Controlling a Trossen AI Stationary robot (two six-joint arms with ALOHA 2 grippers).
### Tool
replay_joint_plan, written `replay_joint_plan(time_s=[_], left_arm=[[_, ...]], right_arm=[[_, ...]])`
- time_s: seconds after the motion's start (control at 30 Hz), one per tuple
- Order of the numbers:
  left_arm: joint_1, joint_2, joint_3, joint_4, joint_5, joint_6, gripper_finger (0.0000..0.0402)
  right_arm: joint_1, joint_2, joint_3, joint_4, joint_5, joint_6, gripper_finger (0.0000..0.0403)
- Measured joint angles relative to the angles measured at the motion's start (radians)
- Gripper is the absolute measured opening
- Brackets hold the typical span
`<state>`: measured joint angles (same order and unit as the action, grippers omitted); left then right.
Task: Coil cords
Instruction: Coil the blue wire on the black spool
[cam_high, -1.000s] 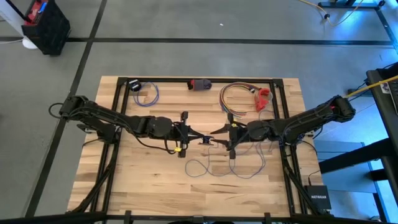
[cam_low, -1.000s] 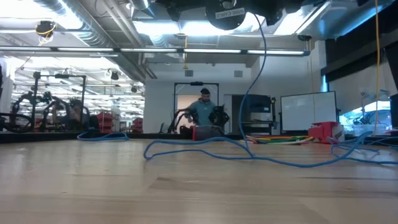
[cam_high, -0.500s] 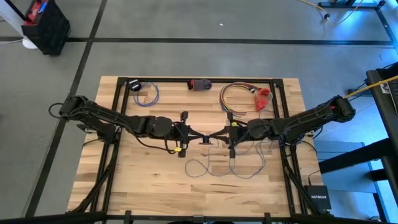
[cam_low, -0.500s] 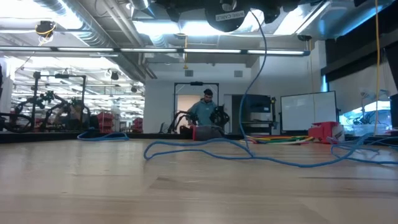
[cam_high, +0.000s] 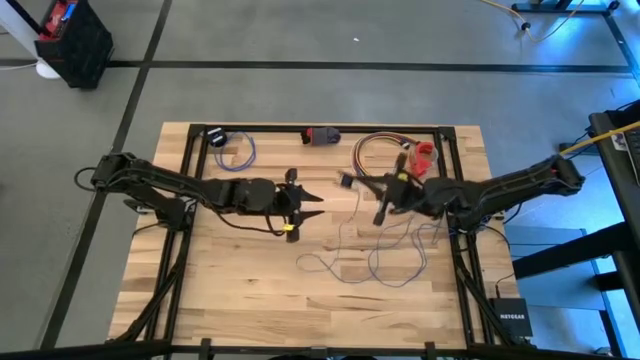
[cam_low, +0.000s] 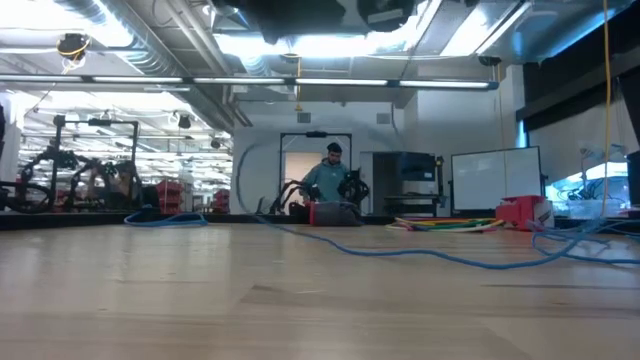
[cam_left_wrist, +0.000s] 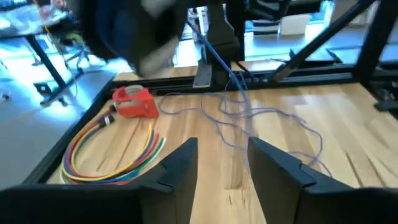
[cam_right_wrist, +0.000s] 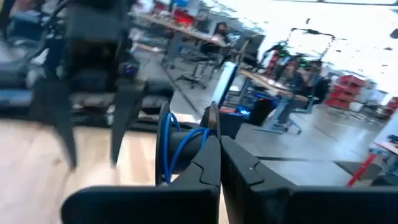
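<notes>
Fingers of the right gripper (cam_high: 347, 181) are pinched together on the small black round disc ending the long thin grey-lilac wire (cam_high: 375, 262), lifted above the wooden table (cam_high: 230, 285); the wire's loose squiggles trail below and behind it. Facing it nearby, the left gripper (cam_high: 315, 197) hovers, jaws apart and empty.
</notes>
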<state>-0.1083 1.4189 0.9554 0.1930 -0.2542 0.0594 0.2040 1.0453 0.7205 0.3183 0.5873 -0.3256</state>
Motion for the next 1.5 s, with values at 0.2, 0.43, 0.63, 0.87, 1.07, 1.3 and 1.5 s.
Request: replay_joint_plan(time_s=[0.2,0.43,0.63,0.87,1.07,1.3,1.5], left_arm=[[0.031,0.152,-0.001,0.152,-0.003,0.008,0.0140],[0.072,0.265,0.008,0.239,0.003,-0.011,0.0140],[0.093,0.334,0.008,0.388,0.036,-0.026,0.0140],[0.113,0.414,0.010,0.538,0.028,0.001,0.0140],[0.131,0.442,0.010,0.534,-0.052,0.040,0.0140],[0.141,0.477,0.023,0.563,-0.048,0.070,0.0140],[0.141,0.543,0.075,0.554,-0.076,0.119,0.0140]], right_arm=[[-0.102,0.010,-0.082,0.117,-0.050,0.007,0.0001],[-0.163,0.033,-0.183,0.287,-0.113,0.035,0.0001],[-0.187,0.039,-0.235,0.388,-0.145,0.045,0.0000],[-0.187,0.039,-0.243,0.439,-0.178,0.030,0.0000],[-0.186,0.039,-0.243,0.443,-0.189,0.008,0.0000],[-0.187,0.044,-0.243,0.454,-0.210,0.006,0.0000],[-0.187,0.100,-0.242,0.529,-0.223,0.006,0.0000]])
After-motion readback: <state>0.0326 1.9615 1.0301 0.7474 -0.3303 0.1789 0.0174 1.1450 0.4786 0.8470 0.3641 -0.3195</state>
